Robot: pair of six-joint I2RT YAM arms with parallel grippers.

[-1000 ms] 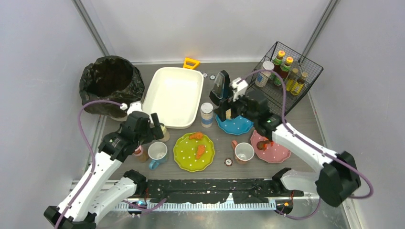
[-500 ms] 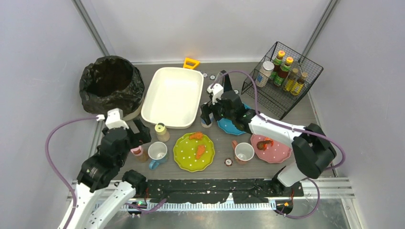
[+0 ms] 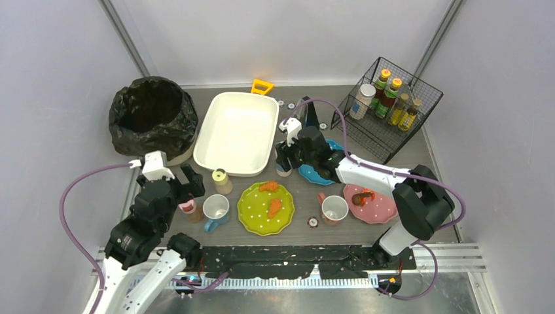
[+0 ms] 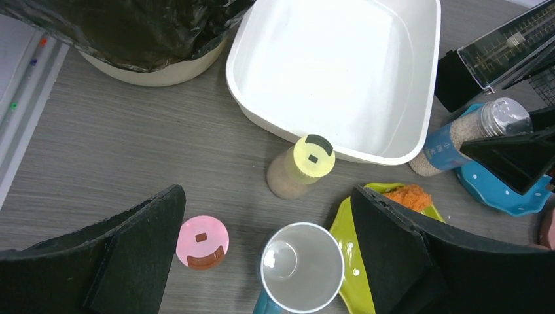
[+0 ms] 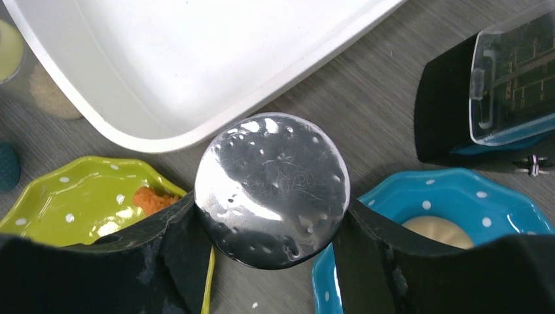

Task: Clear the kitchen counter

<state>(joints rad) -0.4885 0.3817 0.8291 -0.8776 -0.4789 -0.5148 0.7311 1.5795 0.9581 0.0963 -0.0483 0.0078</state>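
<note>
Two black foam jaws clasp a round, shiny, perforated shaker lid (image 5: 271, 190).

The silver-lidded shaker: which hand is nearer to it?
Right. The right hand has its fingers against both sides of the silver-lidded shaker; the left hand hangs open far to its left, over the pink-lidded jar.

We look down on the whole kitchen counter (image 3: 301, 196) from above and behind the arms. Our left wrist view hangs over its near-left; our right wrist view sits close above the silver-lidded shaker (image 5: 271, 190). All share the white tub (image 3: 239, 131) and green plate (image 3: 252, 212).
</note>
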